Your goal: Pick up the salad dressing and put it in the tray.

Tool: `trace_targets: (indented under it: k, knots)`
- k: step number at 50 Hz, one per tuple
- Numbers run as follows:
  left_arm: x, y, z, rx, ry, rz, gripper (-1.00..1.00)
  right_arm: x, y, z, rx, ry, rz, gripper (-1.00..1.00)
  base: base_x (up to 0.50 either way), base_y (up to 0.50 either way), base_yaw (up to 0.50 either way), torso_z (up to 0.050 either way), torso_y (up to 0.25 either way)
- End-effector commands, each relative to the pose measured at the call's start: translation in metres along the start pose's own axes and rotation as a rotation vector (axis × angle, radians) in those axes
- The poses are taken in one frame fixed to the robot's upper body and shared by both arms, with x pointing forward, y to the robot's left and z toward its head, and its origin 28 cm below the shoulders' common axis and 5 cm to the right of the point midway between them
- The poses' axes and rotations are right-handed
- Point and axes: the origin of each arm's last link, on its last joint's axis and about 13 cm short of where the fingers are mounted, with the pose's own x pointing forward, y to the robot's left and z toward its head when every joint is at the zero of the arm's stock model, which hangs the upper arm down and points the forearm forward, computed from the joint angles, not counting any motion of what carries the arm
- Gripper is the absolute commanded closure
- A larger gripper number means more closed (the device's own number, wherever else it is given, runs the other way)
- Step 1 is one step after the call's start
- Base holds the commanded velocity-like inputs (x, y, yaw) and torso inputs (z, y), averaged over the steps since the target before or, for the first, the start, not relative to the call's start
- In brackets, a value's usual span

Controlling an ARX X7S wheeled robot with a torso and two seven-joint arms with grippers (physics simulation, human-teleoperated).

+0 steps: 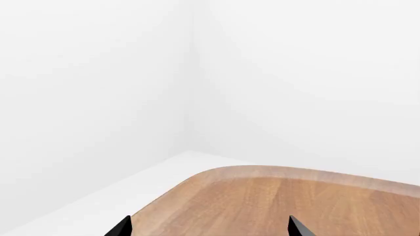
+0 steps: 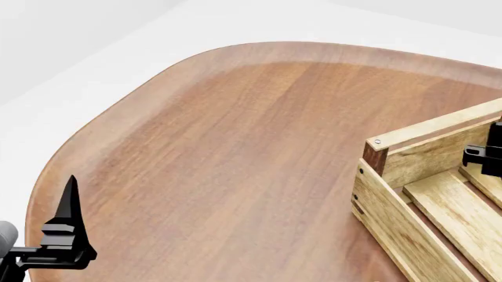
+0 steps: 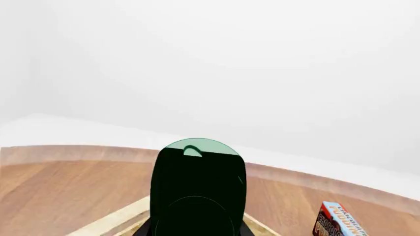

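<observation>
The salad dressing (image 3: 196,182) is a dark green bottle with a round green cap; it fills the middle of the right wrist view. My right gripper (image 2: 485,154) is shut on it and holds it over the far corner of the tray (image 2: 408,200). The tray is a pale slatted crate with dark corner posts, and its rim (image 3: 111,219) shows below the bottle. The bottle is hidden in the head view. My left gripper (image 1: 208,227) is open and empty. It hangs over the table's near left edge in the head view (image 2: 69,223).
The brown wooden table (image 2: 235,147) has a rounded far corner (image 1: 223,172), with white floor and walls beyond it. A blue-and-red carton (image 3: 336,220) lies flat on the table beside the tray.
</observation>
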Motion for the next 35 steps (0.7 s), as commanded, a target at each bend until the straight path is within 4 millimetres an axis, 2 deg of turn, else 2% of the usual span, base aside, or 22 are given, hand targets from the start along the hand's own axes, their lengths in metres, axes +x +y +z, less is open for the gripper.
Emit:
trace_targets:
  k: [1,13,15,17,21,30,35]
  knots:
    - [0.0,0.0,-0.001,0.001,0.001,0.0,-1.0,0.018,-0.008,-0.019,-0.029,0.031,-0.094,1.0,0.0,0.0,0.0,0.0,0.0]
    - [0.0,0.0,-0.002,0.003,0.002,-0.001,-1.0,0.035,-0.009,-0.049,-0.029,0.076,-0.136,1.0,0.0,0.0,0.0,0.0,0.001]
    - [0.0,0.0,-0.002,0.002,0.002,-0.001,-1.0,0.036,-0.01,-0.048,-0.029,0.084,-0.136,1.0,0.0,0.0,0.0,0.0,0.0]
    - [0.0,0.0,-0.001,0.003,0.002,0.0,-1.0,0.039,-0.01,-0.063,-0.023,0.116,-0.157,1.0,0.0,0.0,0.0,0.0,0.0]
    - [-0.001,0.0,-0.002,0.005,0.002,-0.001,-1.0,0.042,-0.011,-0.069,-0.029,0.138,-0.161,1.0,0.0,0.0,0.0,0.0,0.0]
    - [0.0,-0.001,-0.002,0.007,0.001,-0.006,-1.0,0.047,-0.007,-0.098,-0.041,0.163,-0.161,1.0,0.0,0.0,0.0,0.0,0.001]
    - [0.0,-0.001,-0.002,0.008,0.001,-0.006,-1.0,0.049,-0.005,-0.108,-0.049,0.168,-0.156,1.0,0.0,0.0,0.0,0.0,0.0]
